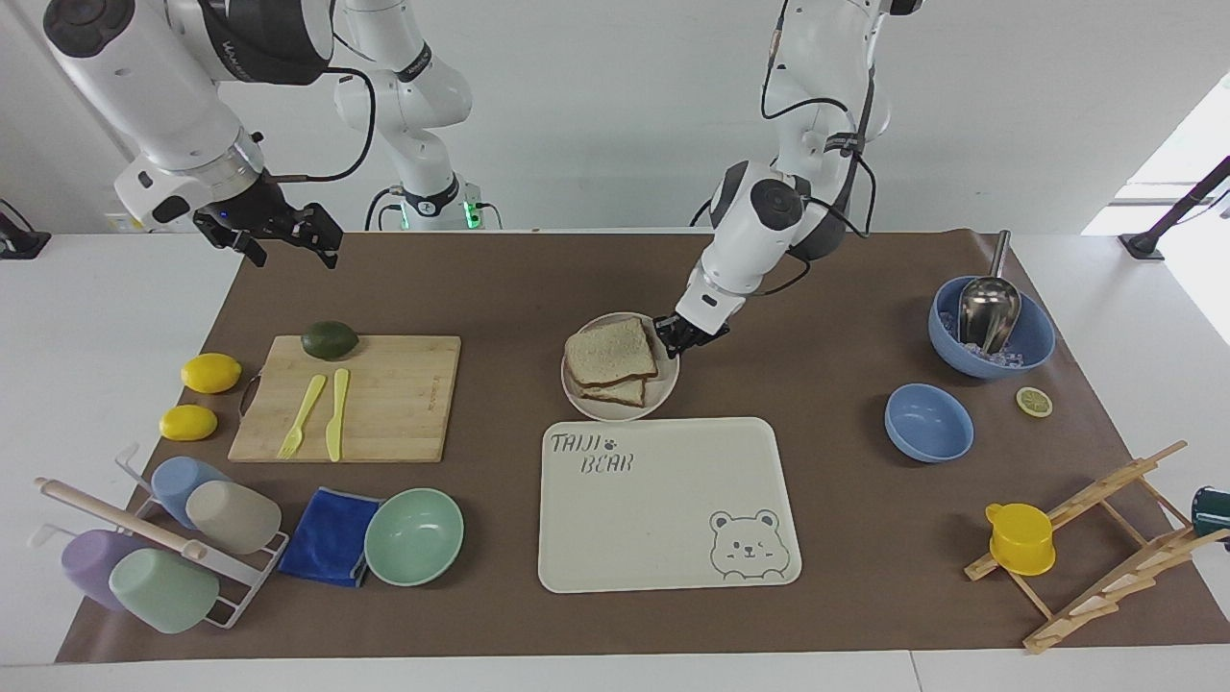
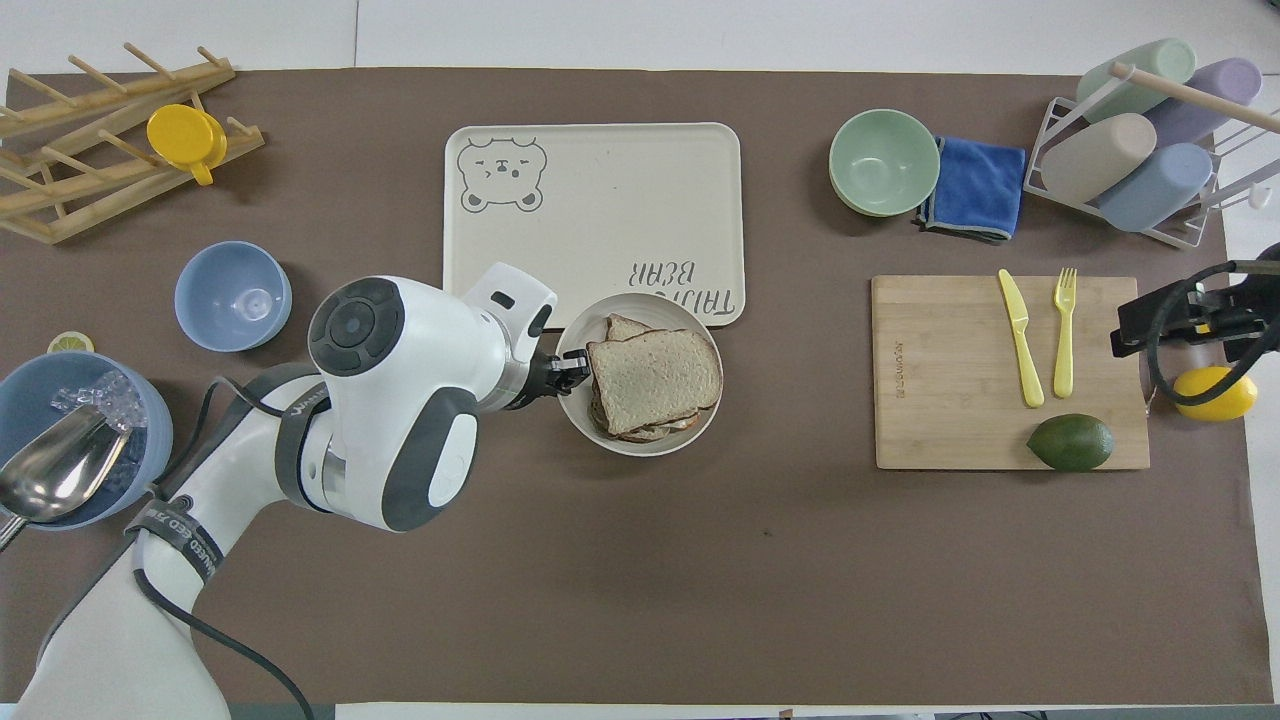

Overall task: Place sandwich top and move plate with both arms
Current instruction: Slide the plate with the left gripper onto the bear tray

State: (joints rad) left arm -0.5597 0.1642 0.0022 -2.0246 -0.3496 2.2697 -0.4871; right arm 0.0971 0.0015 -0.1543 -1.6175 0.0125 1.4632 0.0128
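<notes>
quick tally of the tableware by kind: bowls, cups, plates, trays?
Bowls: 3 — mint green bowl, small blue bowl, large blue bowl with ice and a metal scoop
Cups: 6 — four pastel cups on the white wire rack, one yellow cup and one dark green cup on the wooden rack
Plates: 1 — round beige-grey plate
Trays: 1 — cream bear tray
Total: 11

My left hand (image 1: 675, 335) crowded the plate (image 1: 667, 382) on its left-arm side; the bear tray (image 1: 663, 500) lay below its edge farther from me. Bare bench (image 1: 500, 288) lay nearer me.
</notes>
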